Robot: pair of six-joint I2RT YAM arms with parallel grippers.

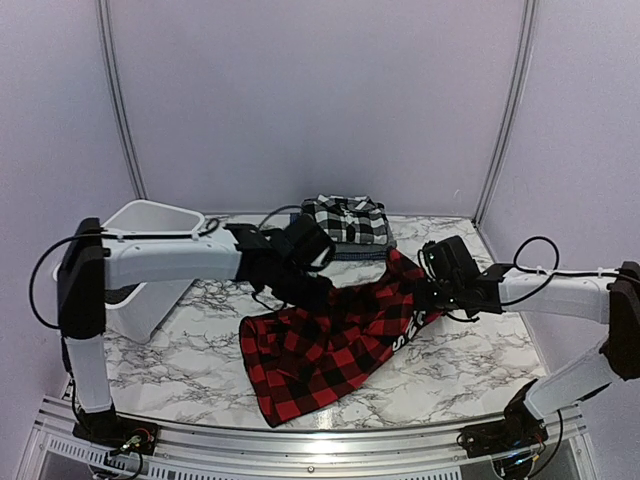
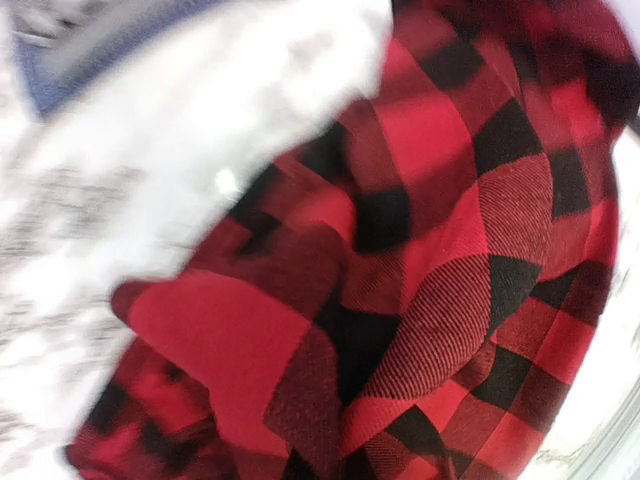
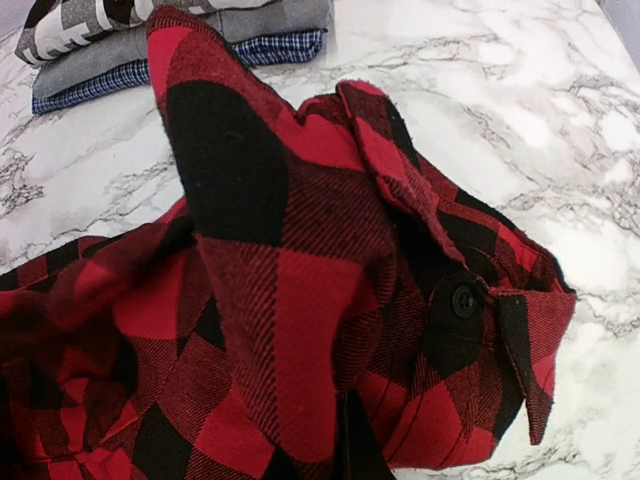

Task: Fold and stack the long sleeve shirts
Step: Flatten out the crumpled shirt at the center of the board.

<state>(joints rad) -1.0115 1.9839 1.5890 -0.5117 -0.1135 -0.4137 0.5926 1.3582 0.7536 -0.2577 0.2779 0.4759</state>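
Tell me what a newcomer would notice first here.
The red-and-black checked shirt sprawls crumpled at centre, its upper edge pinched by the left gripper and right gripper. Behind it sits a neat stack of folded shirts; a white tub stands at the left.

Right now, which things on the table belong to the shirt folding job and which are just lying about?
Job in hand: red-and-black buffalo check shirt, unfolded; folded and stacked behind it, black-and-white plaid shirt on top, grey shirt and blue check shirt beneath.
Also for the job: white plastic tub, at the left.
Lying about: nothing.
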